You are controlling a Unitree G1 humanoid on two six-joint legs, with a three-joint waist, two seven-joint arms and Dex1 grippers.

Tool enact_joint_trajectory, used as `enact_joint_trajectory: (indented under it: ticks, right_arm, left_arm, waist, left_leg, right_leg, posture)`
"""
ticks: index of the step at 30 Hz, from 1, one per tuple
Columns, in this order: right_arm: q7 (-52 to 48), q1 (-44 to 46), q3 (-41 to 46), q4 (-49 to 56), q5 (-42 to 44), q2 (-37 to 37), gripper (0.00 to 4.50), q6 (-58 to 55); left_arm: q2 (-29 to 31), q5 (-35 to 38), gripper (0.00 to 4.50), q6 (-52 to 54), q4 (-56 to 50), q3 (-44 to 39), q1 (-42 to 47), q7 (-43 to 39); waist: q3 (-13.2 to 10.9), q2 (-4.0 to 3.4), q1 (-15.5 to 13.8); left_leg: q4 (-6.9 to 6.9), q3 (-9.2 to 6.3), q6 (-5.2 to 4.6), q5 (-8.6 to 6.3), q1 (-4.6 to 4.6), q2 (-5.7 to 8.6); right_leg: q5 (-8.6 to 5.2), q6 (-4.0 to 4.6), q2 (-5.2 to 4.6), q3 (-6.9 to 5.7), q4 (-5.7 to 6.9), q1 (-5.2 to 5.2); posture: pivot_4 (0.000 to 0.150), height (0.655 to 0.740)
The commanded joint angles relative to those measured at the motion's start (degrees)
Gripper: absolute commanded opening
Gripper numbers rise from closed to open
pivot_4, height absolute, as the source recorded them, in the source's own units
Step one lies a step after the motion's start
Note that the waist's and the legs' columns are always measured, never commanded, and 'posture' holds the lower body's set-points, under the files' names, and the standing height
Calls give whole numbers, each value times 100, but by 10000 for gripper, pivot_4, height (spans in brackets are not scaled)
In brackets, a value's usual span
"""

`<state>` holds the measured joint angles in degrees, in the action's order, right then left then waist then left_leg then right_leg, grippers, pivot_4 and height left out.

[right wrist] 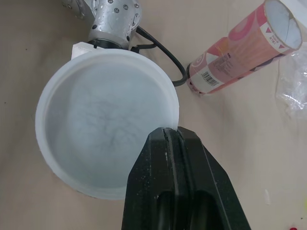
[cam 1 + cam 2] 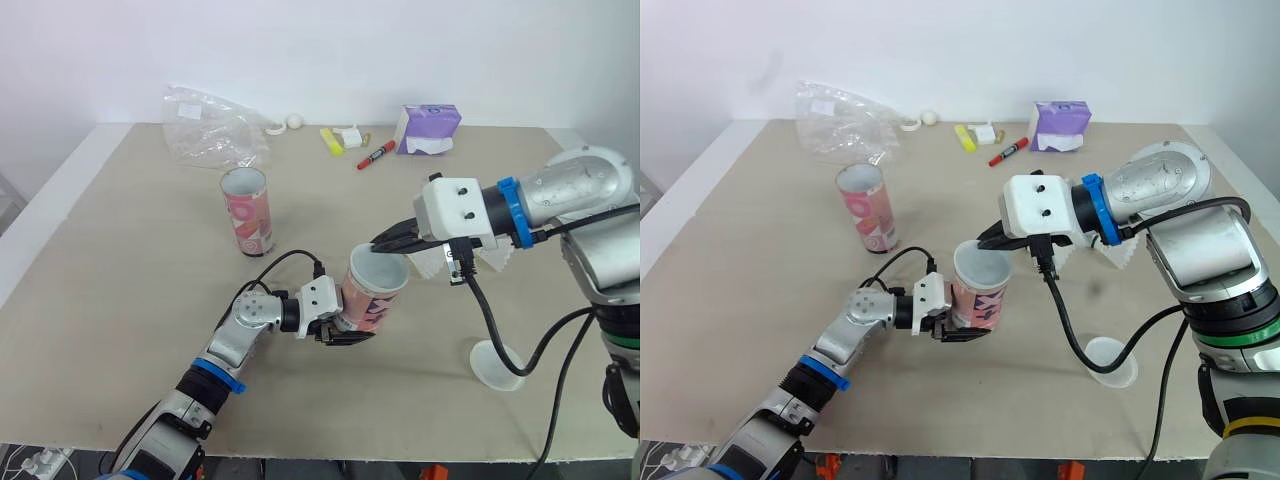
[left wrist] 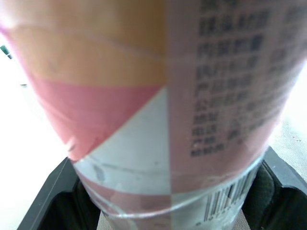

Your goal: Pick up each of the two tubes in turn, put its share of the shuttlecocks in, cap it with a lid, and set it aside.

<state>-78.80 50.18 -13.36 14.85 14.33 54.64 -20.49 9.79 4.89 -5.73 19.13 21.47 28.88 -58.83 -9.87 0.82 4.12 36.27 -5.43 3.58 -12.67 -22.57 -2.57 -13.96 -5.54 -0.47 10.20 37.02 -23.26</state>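
- The left fingers [image 2: 343, 337] clamp the lower end of a pink tube [image 2: 372, 297], which is tilted above the desk [image 2: 120, 260].
- The right fingers [image 1: 178, 191] pinch the rim of a white lid [image 1: 103, 120] at that tube's mouth.
- A second tube [image 2: 247, 210] stands upright on the desk behind.
- A spare lid [image 2: 495, 365] lies on the desk nearby.

The left arm [image 2: 236, 335] and right arm [image 2: 575, 188] are silver with blue rings [image 2: 508, 210]. White wrist blocks [image 2: 455, 208] carry the black left pincer [image 2: 347, 336] and right pincer [image 2: 388, 243]; black cables [image 2: 486, 318] trail.
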Motion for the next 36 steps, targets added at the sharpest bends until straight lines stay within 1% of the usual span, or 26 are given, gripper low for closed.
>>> enact_joint_trajectory:
  ticks: [1, 4, 5, 6, 7, 9, 10, 12, 15, 18, 22, 23, 25, 26, 29, 30, 33, 36]
  right_arm:
    - [-127, -27, -2, 3, -37, -8, 773, 56]
    - [-143, -26, -19, -12, -45, -36, 773, 90]
    - [-161, -23, -27, -12, -36, -37, 3611, 61]
    - [-181, -18, -27, -11, -2, -40, 7485, -2]
    - [-177, -12, -27, -15, -6, -54, 8513, 0]
    - [-137, -2, 0, -23, -26, -90, 16139, 43]
    - [-102, -1, 32, -25, -33, -118, 21385, 89]
    - [-14, 14, 125, -29, -11, -172, 29273, 97]
    - [121, 110, 373, -22, 239, -228, 29273, -259]
    - [326, 180, 833, 26, 694, -182, 29273, -900]
    - [595, -8, 1221, 308, 1307, -235, 29273, -1651]
    - [670, -134, 1268, 426, 1420, -265, 27004, -1767]
    - [808, -384, 1292, 664, 1576, -305, 20603, -1940]
    - [896, -464, 1295, 748, 1646, -330, 14731, -2046]
    - [1085, -628, 1256, 928, 1710, -391, 1178, -2164]
    - [1126, -671, 1228, 973, 1732, -411, 478, -2200]
    - [1278, -842, 1016, 1024, 1688, -507, 478, -2270]
    - [1240, -864, 818, 1028, 1617, -452, 478, -2263]
  left_arm:
    - [31, -82, 32719, 159, 150, 80, -187, 25]
    - [39, -86, 32719, 168, 131, 79, -202, 33]
    - [42, -91, 32719, 169, 127, 80, -206, 36]
    - [45, -94, 32719, 172, 123, 80, -207, 40]
    - [50, -95, 32719, 173, 115, 79, -213, 41]
    - [56, -94, 32719, 179, 102, 76, -222, 41]
    - [60, -96, 32719, 185, 93, 76, -228, 42]
    - [68, -97, 32719, 196, 77, 77, -238, 41]
    - [79, -98, 32719, 202, 52, 79, -256, 43]
    - [95, -92, 32719, 212, 34, 72, -264, 44]
    - [112, -84, 32719, 211, 12, 70, -276, 48]
    - [112, -82, 32719, 208, 9, 71, -274, 46]
    - [112, -79, 32719, 203, 5, 76, -266, 37]
    - [115, -82, 32719, 196, 7, 79, -262, 32]
    - [118, -85, 32719, 189, 9, 82, -250, 24]
    - [120, -86, 32719, 187, 10, 83, -246, 23]
    - [116, -95, 32719, 178, 28, 78, -221, 31]
    - [113, -97, 32719, 186, 22, 78, -224, 43]
  waist:
    - [0, 0, 0]
    - [0, 0, 0]
    - [0, 0, 0]
    - [0, 0, 0]
    - [0, 0, 1]
    - [1, -1, 6]
    - [1, -2, 7]
    - [1, -2, 12]
    - [1, -2, 17]
    - [0, -2, 16]
    - [0, -2, 16]
    - [0, -2, 17]
    - [1, -1, 16]
    - [1, -1, 16]
    - [0, -2, 16]
    - [0, -2, 16]
    - [0, -1, 17]
    - [0, -2, 17]
  left_leg:
    - [0, 0, 0, 0, 0, 0]
    - [0, 0, 0, 0, 0, 0]
    - [0, 0, 0, 0, 0, 0]
    - [-1, 0, 0, 0, 0, 0]
    - [-1, 0, 0, 0, 0, 0]
    - [-1, 0, 0, 0, 1, 0]
    - [-2, 0, -1, -1, 3, 0]
    - [-3, 0, -1, -1, 5, -1]
    - [-3, 0, -1, -1, 5, -1]
    - [-3, -1, -1, -1, 1, -1]
    - [-6, -1, -2, -2, 0, -1]
    - [-8, -1, -3, -2, 1, 0]
    - [-12, -4, -3, -2, 2, -1]
    - [-12, -3, -3, -2, 2, -1]
    - [-10, -3, -3, -2, 1, -1]
    - [-10, -3, -3, -2, 1, -1]
    - [-11, -3, -3, -2, 2, -1]
    - [-10, -3, -3, -2, 0, -1]
  right_leg:
    - [0, 0, 0, 0, 0, 0]
    - [1, -1, 0, 0, 0, 0]
    - [1, -1, 0, 0, 0, 0]
    - [1, -2, 0, 0, 0, 0]
    - [1, -1, 0, 0, 0, 0]
    - [0, -1, 0, 0, 0, 0]
    - [0, -1, 0, 0, 0, 1]
    - [-1, 2, 1, 0, 0, 1]
    - [-1, 2, 1, 0, 0, 1]
    - [0, 1, 1, 0, 0, -1]
    - [1, -1, 1, 0, 0, -1]
    - [1, -1, 1, 0, 0, -2]
    - [-1, 0, 4, 0, 0, -2]
    - [-3, 1, 4, 0, 0, -1]
    - [-3, 2, 4, 0, 0, -4]
    - [-3, 2, 4, 0, 0, -4]
    - [-3, 2, 4, 0, 0, -3]
    - [-4, 3, 4, 0, 0, -4]
  posture:
    - [1500, 7400]
    - [1500, 7400]
    - [1500, 7400]
    - [1500, 7400]
    - [1500, 7400]
    - [1500, 7400]
    - [1500, 7400]
    - [1500, 7400]
    - [1500, 7400]
    - [1500, 7400]
    - [1500, 7400]
    - [1500, 7400]
    - [1500, 7400]
    - [1500, 7400]
    - [1500, 7400]
    - [1500, 7400]
    - [1500, 7400]
    - [1500, 7400]
